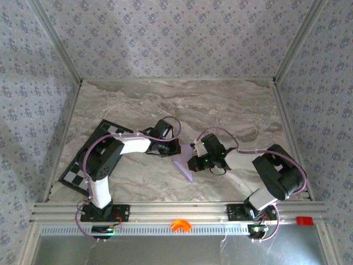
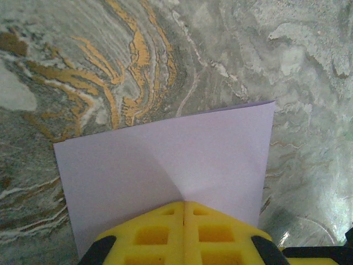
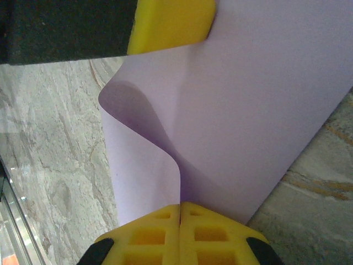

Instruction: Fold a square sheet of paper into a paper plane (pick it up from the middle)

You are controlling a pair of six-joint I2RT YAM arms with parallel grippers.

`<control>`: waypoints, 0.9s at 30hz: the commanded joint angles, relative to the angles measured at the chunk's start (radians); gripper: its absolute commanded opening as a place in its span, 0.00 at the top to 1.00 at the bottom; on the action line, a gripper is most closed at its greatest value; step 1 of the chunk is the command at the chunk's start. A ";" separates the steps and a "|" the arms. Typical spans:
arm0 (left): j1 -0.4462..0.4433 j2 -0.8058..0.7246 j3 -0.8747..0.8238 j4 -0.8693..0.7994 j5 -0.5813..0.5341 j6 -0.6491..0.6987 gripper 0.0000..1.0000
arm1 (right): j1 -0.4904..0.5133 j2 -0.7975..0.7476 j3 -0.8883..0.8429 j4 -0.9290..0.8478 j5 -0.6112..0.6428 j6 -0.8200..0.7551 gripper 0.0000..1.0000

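The marble worktop (image 1: 220, 105) is the biggest thing in front of me. On it the left arm (image 1: 105, 160) and the right arm (image 1: 276, 171) reach inward until they nearly meet at its middle. The checkered board (image 1: 74, 175) lies flat at the left edge, partly under the left arm and well apart from the work. Between the two wrists is the square sheet of paper (image 1: 183, 164), pale lilac, though I cannot tell whether its low corner touches the marble. The left jaws are closed on one edge of it, the yellow pads meeting with the sheet fanning out flat beyond them and a faint crease running from the pinch. The right jaws are likewise closed on the opposite side, where the paper rolls into a soft bulge just above the pads. I judge we are partway into a fold, with no dart shape yet. To do it well I would move both wrists together and slowly, so nothing tears, ease that bulge flat by matching the edges, then press a crease.
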 commanded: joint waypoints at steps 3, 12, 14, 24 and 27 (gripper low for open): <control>-0.008 0.030 -0.029 -0.076 -0.043 0.004 0.99 | 0.009 0.017 -0.003 -0.016 0.023 -0.010 1.00; -0.008 0.022 -0.019 -0.080 -0.047 0.003 0.99 | 0.015 0.050 -0.012 0.001 0.039 -0.006 1.00; -0.009 0.020 -0.015 -0.081 -0.051 0.004 0.98 | 0.014 0.051 -0.012 0.001 0.040 -0.007 1.00; 0.001 -0.073 0.087 -0.152 -0.130 0.028 0.74 | 0.012 0.058 -0.004 -0.004 0.046 -0.012 1.00; 0.001 -0.128 0.075 -0.137 -0.144 0.008 0.67 | 0.010 0.059 0.000 -0.010 0.046 -0.014 1.00</control>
